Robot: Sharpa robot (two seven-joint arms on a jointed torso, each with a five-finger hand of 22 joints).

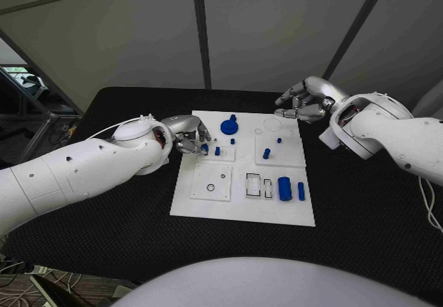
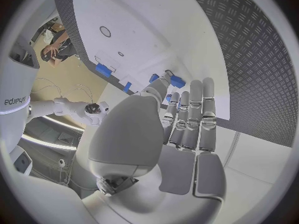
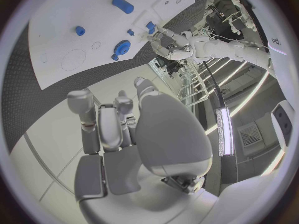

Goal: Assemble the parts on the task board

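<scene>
Risk was yours: left robot hand (image 1: 189,135) reached for a small blue part (image 2: 177,80) at the task board (image 1: 242,204)'s left edge; a tilted descent could have jammed it. Right robot hand (image 1: 303,102) hovered curled, holding nothing.

Black table (image 1: 369,217), bumpy top, fills most of head view. Grey wall panels (image 1: 267,38) stand behind table, dark lines between them. Metal stand with wires (image 1: 32,102) sits off table's far left side. Bunch of cables (image 1: 27,281) lies on floor near table's near left corner. Thin white cable (image 1: 429,204) hangs over table at right. Yellow-brown floor (image 2: 74,77) seen in left wrist view. Long bright ceiling lights (image 3: 223,129) seen in right wrist view.
</scene>
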